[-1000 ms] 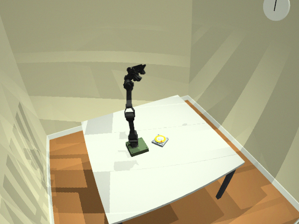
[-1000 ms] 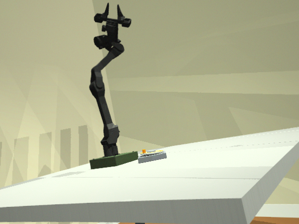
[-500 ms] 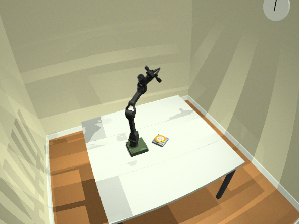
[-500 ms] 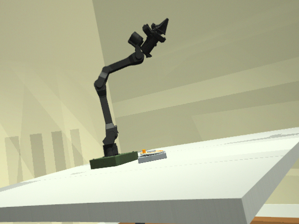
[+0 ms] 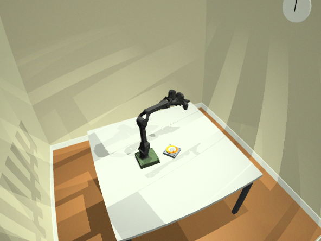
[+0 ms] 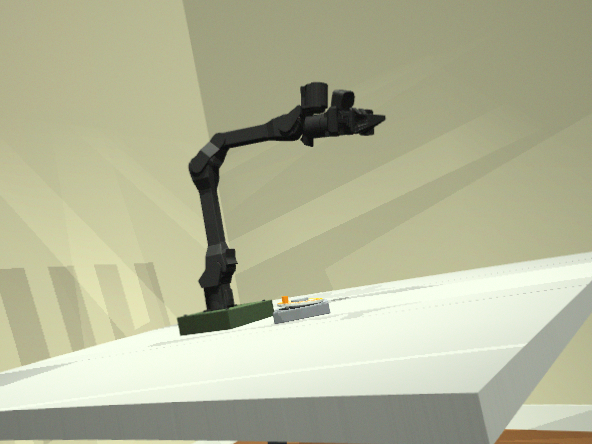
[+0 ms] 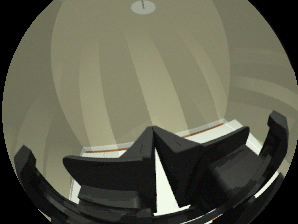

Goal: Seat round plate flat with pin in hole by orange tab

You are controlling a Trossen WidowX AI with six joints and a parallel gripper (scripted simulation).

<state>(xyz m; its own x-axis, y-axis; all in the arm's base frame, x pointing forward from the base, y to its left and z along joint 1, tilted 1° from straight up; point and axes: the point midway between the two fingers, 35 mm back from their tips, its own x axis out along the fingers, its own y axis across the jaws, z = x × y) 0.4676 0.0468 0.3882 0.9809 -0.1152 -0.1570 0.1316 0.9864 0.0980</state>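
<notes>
My top view looks down from a high room corner at the white rectangular table (image 5: 190,173), the exterior sits low near its edge, both sharing the black jointed arm (image 6: 212,220); wrist faces the wall.

tabletop (image 5: 190,184): white, standing over an orange-brown floor (image 5: 73,195), 1 dark leg (image 5: 242,198) showing at its near right corner
green mount (image 5: 147,159): sitting near the middle, carrying the arm
grey base (image 5: 172,152): lying just beside the mount, bearing the round plate (image 5: 172,149)
</notes>
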